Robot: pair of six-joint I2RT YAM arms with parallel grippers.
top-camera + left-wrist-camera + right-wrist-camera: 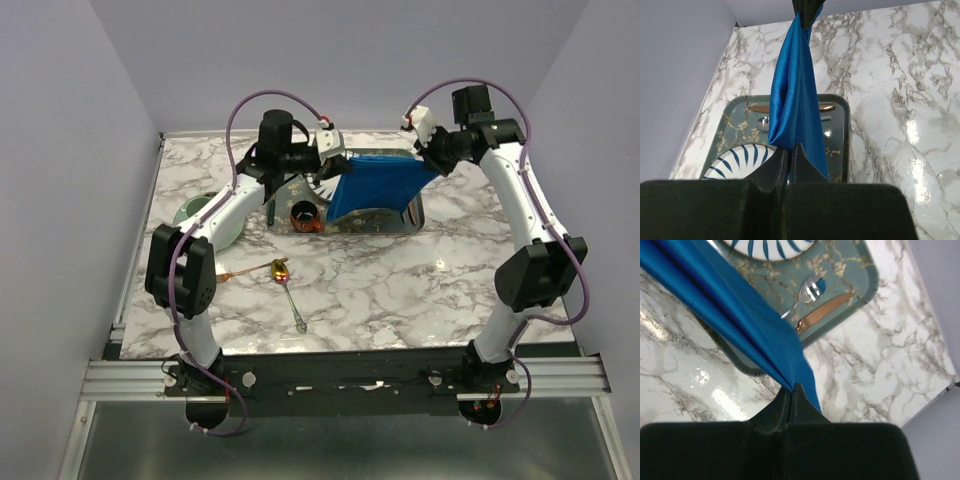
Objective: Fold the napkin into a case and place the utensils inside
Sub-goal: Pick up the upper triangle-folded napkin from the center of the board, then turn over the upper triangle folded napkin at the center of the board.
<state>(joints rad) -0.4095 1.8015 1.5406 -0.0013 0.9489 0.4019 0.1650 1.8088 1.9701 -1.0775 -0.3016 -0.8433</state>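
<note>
The bright blue napkin (378, 186) hangs stretched in the air over the tray, held at two ends. My left gripper (336, 166) is shut on its left end, the tips (788, 150) pinching the cloth (792, 100). At the other end my right gripper (431, 160) is shut on the napkin (740, 315), its tips (792, 389) closed on the fold. No case is in view. The utensils lie on the marble at the front left: the copper-pink fork (250, 270) and the gold-bowled spoon (287, 283), both apart from the grippers.
Under the napkin sits the grey-green patterned tray (412, 218), holding a striped plate (740, 157), a silver spoon, a copper-coloured knife and a small orange-brown object (305, 218). A pale green dish (203, 215) stands at the left. Walls close in on three sides.
</note>
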